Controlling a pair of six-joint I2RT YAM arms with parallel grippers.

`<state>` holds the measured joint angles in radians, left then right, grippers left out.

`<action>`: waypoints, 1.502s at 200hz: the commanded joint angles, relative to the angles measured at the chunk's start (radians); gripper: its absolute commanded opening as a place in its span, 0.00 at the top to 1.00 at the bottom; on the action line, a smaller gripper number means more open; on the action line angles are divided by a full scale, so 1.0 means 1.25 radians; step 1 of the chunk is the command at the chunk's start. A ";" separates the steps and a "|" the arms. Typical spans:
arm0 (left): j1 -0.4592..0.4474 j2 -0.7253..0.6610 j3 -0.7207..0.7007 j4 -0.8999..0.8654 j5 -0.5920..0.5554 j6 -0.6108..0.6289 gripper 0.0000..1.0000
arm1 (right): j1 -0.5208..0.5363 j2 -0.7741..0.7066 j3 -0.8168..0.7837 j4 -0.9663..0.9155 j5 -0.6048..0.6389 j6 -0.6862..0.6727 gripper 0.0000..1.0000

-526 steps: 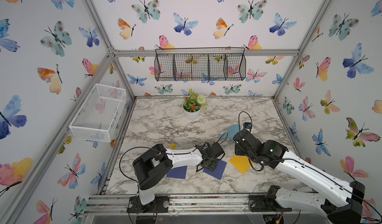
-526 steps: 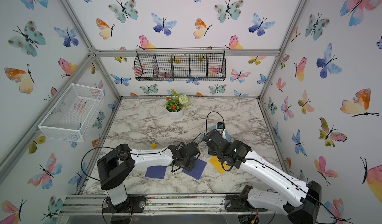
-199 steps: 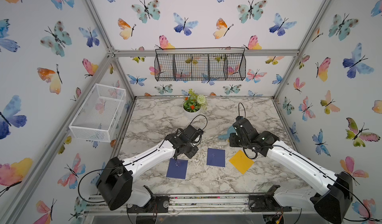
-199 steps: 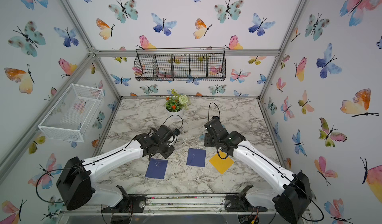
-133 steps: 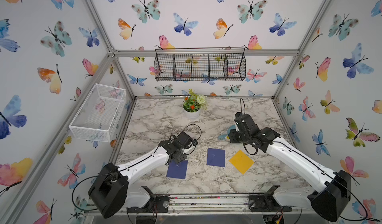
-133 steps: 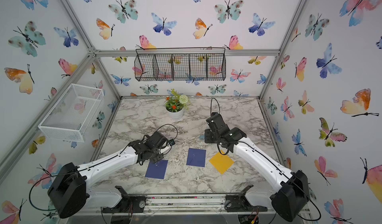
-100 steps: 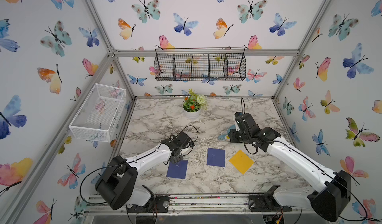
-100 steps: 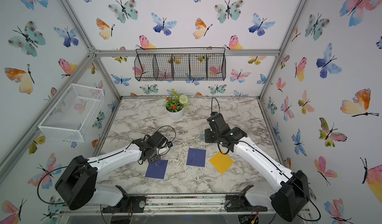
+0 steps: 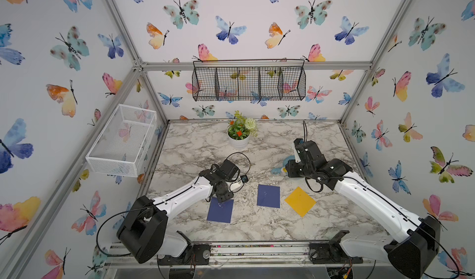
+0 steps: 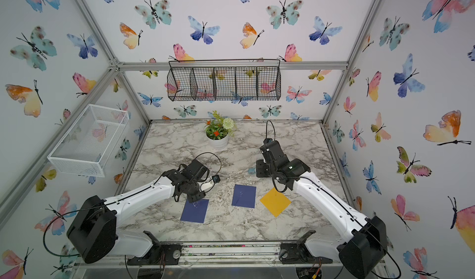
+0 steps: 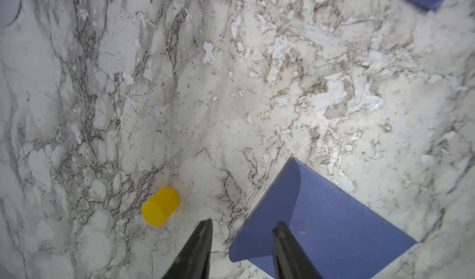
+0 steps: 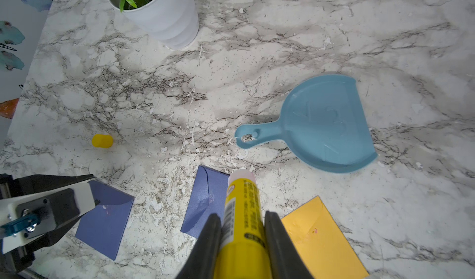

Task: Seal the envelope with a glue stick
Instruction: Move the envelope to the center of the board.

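Marble tabletop [image 9: 195, 146]; right gripper [image 12: 242, 214] clamps uncapped glue stick [image 12: 241, 192]. Left gripper [image 11: 243, 222] empty, jaws apart; yellow cap [image 11: 160, 206] lies on its side just outside them, nearer this arm.

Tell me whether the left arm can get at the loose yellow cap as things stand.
Probably yes: the yellow cap lies uncovered just beside the open left gripper, with nothing between them.
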<state>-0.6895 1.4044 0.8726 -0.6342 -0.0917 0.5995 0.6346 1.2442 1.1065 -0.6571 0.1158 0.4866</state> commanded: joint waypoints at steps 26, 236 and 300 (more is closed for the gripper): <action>-0.007 0.072 0.024 -0.045 0.062 0.013 0.56 | -0.003 -0.020 -0.010 0.001 0.011 0.011 0.97; -0.002 0.183 0.088 -0.057 0.066 -0.068 0.96 | -0.005 -0.009 0.017 -0.012 0.020 0.004 0.98; 0.020 0.195 0.161 -0.112 0.242 -0.384 0.96 | -0.004 -0.014 0.013 -0.009 0.022 0.000 0.97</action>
<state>-0.6727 1.6356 1.0645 -0.7147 0.0776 0.3290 0.6334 1.2396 1.1057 -0.6643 0.1268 0.4885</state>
